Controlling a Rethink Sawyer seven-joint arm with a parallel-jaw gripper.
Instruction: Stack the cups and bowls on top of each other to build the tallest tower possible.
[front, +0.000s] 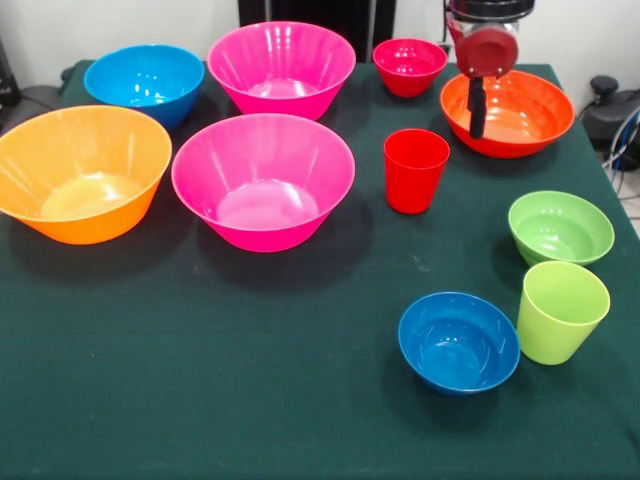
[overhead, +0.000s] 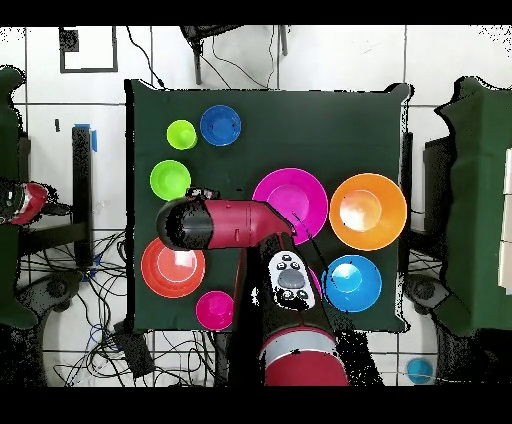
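My gripper (front: 478, 130) hangs over the cloth short of the wide red-orange bowl (front: 507, 112) at the far right, seen edge-on. The red cup (front: 416, 170) stands upright just left of that bowl, apart from it. The lime-green cup (front: 561, 312) stands near the right front, beside the small green bowl (front: 560, 226) and the small blue bowl (front: 458, 341). A small red bowl (front: 409, 66) sits at the back. Every piece rests singly on the cloth; no tower stands. In the overhead view the arm (overhead: 225, 222) hides the red cup.
Two big pink bowls (front: 263, 180) (front: 281, 68), the yellow-orange bowl (front: 82, 172) and the mid-sized blue bowl (front: 145, 84) fill the left half. The dark green cloth (front: 200, 380) covers the table. Cables lie beyond the right edge.
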